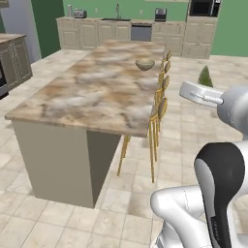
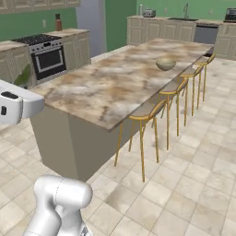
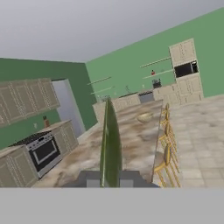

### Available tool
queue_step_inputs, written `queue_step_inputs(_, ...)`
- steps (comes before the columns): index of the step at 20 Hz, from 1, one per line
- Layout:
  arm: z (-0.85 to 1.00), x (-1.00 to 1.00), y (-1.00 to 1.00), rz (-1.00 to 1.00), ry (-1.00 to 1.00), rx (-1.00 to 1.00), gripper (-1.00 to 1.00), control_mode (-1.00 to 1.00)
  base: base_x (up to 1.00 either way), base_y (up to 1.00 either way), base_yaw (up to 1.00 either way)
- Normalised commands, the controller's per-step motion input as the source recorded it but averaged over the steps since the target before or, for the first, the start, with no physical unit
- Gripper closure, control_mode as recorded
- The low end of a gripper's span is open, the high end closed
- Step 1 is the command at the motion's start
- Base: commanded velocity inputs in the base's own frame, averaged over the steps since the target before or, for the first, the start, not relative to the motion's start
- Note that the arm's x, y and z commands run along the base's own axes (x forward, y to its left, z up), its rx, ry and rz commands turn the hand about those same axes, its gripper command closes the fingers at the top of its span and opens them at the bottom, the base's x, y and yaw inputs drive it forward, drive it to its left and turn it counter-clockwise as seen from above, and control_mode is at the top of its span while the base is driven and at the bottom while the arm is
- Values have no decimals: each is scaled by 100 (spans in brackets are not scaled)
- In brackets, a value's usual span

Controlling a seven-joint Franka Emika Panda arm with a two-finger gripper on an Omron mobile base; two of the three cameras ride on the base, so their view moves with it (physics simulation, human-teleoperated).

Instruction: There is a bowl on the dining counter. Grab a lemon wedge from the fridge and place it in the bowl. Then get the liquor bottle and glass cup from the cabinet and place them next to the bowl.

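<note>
Lemon wedge (image 3: 110, 148) clamped upright in the hand (image 3: 110, 183); bowl (image 3: 145, 117) lies straight ahead, by the counter's (image 3: 131, 140) far stool-side edge.
</note>
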Motion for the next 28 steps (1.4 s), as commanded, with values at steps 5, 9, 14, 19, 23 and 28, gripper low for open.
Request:
queue_step_inputs(5,0,0,0,0,0,0,100,100,1,-100,6)
queue_step_inputs(9,0,0,0,0,0,0,100,100,21,-100,14)
queue_step_inputs(14,0,0,0,0,0,0,100,100,35,-100,20)
queue_step_inputs(19,0,0,0,0,0,0,100,100,48,-91,26)
queue_step_inputs(23,0,0,0,0,0,0,100,100,49,-86,29)
queue_step_inputs(28,0,0,0,0,0,0,100,100,49,-86,29)
